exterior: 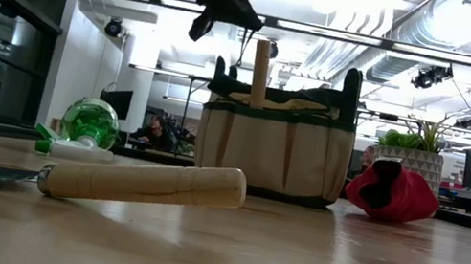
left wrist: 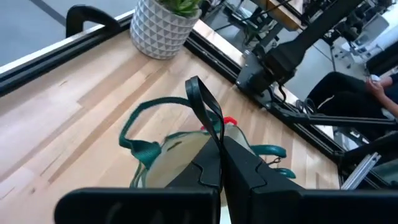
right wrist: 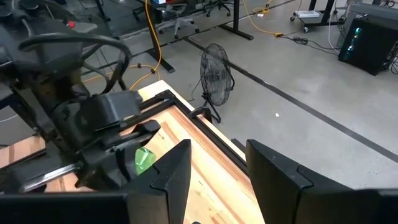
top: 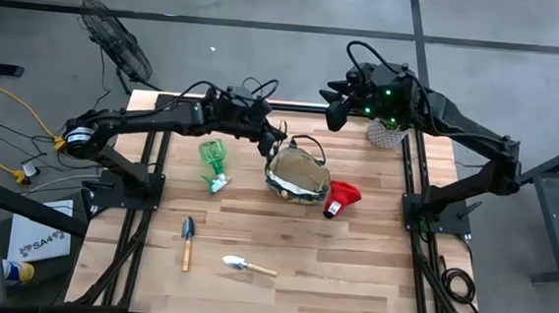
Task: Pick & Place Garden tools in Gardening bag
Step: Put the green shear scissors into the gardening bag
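Left hand: I saw my left hand (top: 279, 140) raised above the rim of the gardening bag (top: 296, 175), fingers (left wrist: 208, 112) clenched together and carrying nothing; in the low view it hung above the bag (exterior: 235, 4).
Right hand: my right hand (top: 333, 106) hovered high over the far edge of the bench (top: 350, 270), well apart from the bag, fingers (right wrist: 177, 168) spread and empty.
Gardening bag: it stood upright near the middle of the bench, loop handles up; a wooden handle (exterior: 260, 71) stuck up out of it.
Green spray bottle: it lay on its side (top: 214, 164) on the bench, to the left of the bag and apart from it.
Red item: it lay (top: 341, 198) just beside the bag on its right side.
Dark trowel: it lay (top: 187, 241) on the bench toward the front left, well apart from the bag.
Light trowel: it lay (top: 246, 265) at the front of the bench, closest to the low camera.
Plant pot: the pale pot with a green plant (top: 387, 133) stood at the far right of the bench.
Beyond the bench: a fan (right wrist: 216, 76) stood on the floor.
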`<act>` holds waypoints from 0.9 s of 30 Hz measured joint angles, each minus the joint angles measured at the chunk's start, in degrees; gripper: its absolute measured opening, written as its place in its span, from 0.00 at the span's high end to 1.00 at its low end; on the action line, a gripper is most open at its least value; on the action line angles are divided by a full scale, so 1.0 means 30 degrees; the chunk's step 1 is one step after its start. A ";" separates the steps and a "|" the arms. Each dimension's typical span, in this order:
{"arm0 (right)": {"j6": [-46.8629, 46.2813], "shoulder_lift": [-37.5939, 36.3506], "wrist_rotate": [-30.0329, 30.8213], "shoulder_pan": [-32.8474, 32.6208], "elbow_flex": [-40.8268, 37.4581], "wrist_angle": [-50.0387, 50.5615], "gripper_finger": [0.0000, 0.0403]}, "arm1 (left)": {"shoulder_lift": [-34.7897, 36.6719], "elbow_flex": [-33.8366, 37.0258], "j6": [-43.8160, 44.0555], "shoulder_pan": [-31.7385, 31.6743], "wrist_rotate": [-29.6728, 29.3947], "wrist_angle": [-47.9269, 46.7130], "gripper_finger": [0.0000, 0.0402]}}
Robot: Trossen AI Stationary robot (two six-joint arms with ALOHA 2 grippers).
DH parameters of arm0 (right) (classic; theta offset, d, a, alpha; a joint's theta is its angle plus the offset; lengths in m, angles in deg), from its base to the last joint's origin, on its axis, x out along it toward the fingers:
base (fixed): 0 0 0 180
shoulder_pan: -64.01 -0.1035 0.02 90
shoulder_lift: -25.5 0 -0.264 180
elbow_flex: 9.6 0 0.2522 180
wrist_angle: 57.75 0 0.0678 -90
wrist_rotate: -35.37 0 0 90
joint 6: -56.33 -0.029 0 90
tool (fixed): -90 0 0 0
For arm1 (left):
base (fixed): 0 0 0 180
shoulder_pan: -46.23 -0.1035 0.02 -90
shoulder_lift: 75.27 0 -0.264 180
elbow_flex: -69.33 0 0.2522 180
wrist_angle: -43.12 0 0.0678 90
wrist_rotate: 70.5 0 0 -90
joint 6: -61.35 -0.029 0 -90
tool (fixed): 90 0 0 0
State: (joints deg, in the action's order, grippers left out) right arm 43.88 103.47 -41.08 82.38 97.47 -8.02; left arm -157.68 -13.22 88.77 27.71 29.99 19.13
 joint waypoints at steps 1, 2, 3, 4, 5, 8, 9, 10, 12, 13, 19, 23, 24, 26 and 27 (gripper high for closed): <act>0.0000 0.0000 -0.0001 0.0000 0.0000 0.0003 0.64 | 0.0000 0.0000 -0.0008 0.0028 0.0006 -0.0081 1.00; 0.0000 0.0000 0.0003 0.0000 0.0000 0.0003 0.64 | 0.0000 0.0000 -0.0078 0.0046 0.0020 -0.0135 1.00; 0.0000 0.0000 0.0003 0.0000 0.0000 0.0009 0.64 | 0.0000 0.0000 -0.0190 0.0060 0.0049 -0.0092 1.00; 0.0000 0.0000 0.0002 0.0000 0.0000 0.0004 0.64 | 0.0000 0.0000 -0.0308 0.0070 0.0168 -0.0057 1.00; 0.0000 0.0000 0.0003 0.0000 0.0000 0.0018 0.64 | 0.0000 0.0000 -0.0357 0.0067 0.0385 -0.0039 1.00; 0.0000 0.0000 0.0003 0.0000 0.0000 0.0063 0.64 | 0.0000 0.0000 -0.0363 0.0038 0.1761 -0.0298 1.00; 0.0000 0.0000 0.0003 0.0000 0.0000 0.0073 0.64 | 0.0002 0.0000 -0.0415 0.0045 0.2120 -0.0530 1.00; 0.0000 0.0000 -0.0004 0.0000 0.0000 0.0076 0.64 | 0.0007 -0.0001 -0.0593 0.0053 0.2252 -0.0788 1.00; 0.0000 0.0000 -0.0003 0.0000 0.0000 0.0076 0.64 | 0.0007 -0.0015 -0.1047 0.0074 0.1656 -0.1480 1.00; 0.0000 0.0000 -0.0003 0.0000 0.0000 0.0077 0.64 | 0.0007 -0.0015 -0.1147 0.0074 0.1257 -0.1664 1.00; 0.0000 0.0000 0.0003 0.0000 0.0000 0.0103 0.64 | 0.0015 -0.0015 -0.1220 0.0053 0.1089 -0.1333 1.00; 0.0000 0.0000 -0.0004 0.0000 0.0000 0.0165 0.64 | -0.0206 -0.0029 -0.1211 0.0067 0.1426 -0.1455 1.00; 0.0000 0.0000 -0.0004 0.0000 0.0000 0.0214 0.64 | -0.0265 -0.0029 -0.1189 0.0054 0.1467 -0.1497 1.00; 0.0000 0.0000 -0.0004 0.0000 0.0000 0.0258 0.64 | -0.0266 -0.0015 -0.1110 0.0045 0.1573 -0.1330 1.00; 0.0000 0.0000 -0.0004 0.0000 0.0000 0.0258 0.64 | -0.0242 -0.0029 -0.1077 0.0045 0.1601 -0.1095 1.00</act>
State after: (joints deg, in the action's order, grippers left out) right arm 43.88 103.47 -41.09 82.38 97.47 -7.24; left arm -158.41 -13.31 85.54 27.84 34.79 15.85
